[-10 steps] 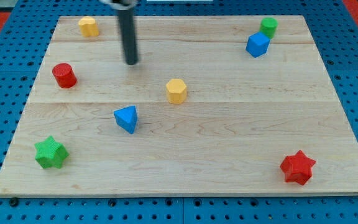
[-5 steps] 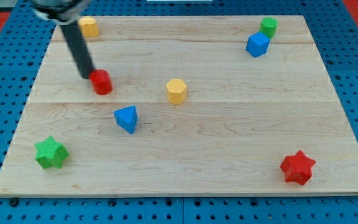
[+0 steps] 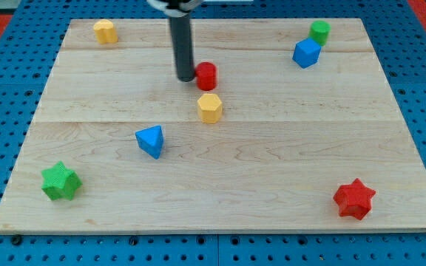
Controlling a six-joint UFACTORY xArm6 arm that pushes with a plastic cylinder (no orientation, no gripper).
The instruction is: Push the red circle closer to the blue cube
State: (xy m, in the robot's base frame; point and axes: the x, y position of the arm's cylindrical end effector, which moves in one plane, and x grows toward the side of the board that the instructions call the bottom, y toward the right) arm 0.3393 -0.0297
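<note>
The red circle (image 3: 207, 75), a short red cylinder, stands on the wooden board just above the yellow hexagon block (image 3: 210, 108). My tip (image 3: 185, 77) is right against the red circle's left side. The blue cube (image 3: 306, 53) sits near the view's top right, well to the right of the red circle, with a green cylinder (image 3: 319, 32) touching its upper right.
A blue triangle block (image 3: 151, 140) lies left of centre. A yellow block (image 3: 105, 31) is at the top left, a green star (image 3: 59, 182) at the bottom left, a red star (image 3: 354, 198) at the bottom right. The board's edge (image 3: 213, 230) runs along the bottom.
My tip went to the red circle's left side and pushed it to the right and slightly up, from the board's left to above the yellow hexagon. Other blocks stayed put.
</note>
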